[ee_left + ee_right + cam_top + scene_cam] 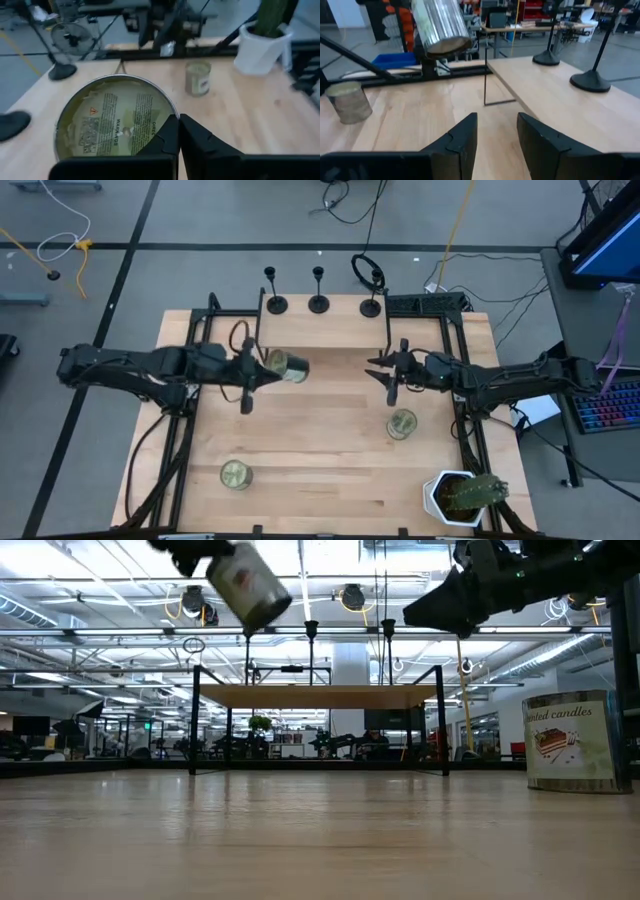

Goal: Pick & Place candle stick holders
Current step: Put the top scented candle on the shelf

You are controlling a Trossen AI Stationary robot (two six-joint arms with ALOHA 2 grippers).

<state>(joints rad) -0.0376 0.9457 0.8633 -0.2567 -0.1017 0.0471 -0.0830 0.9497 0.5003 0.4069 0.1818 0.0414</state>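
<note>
The three black candle stick holders (318,292) stand in a row on the small raised shelf (330,330) at the far edge of the table. Just in front of the shelf, the left gripper (262,370) holds a candle tin (287,366) up in the air, its fingers closed tight on it. The right gripper (384,370) hovers near the shelf too, its fingers open with nothing in them.
</note>
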